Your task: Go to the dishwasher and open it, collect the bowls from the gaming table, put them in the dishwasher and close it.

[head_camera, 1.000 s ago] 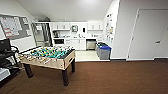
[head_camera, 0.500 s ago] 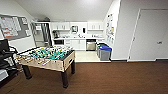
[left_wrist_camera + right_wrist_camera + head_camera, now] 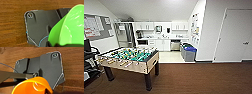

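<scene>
left fingers: state cannot be told, one large translucent lime-green plastic bowl (image 3: 70, 27) sitting close at that wrist over wood-grain floor (image 3: 12, 18) | right fingers: cannot tell either, one small orange plastic bowl (image 3: 32, 85) showing at that wrist | ahead: one green-field foosball table (image 3: 131, 58), one stainless-steel-fronted dishwasher (image 3: 175, 45) standing closed in the far kitchenette

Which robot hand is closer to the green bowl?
Left. The green bowl sits right at the left wrist camera. The right wrist view shows the orange bowl instead.
</scene>
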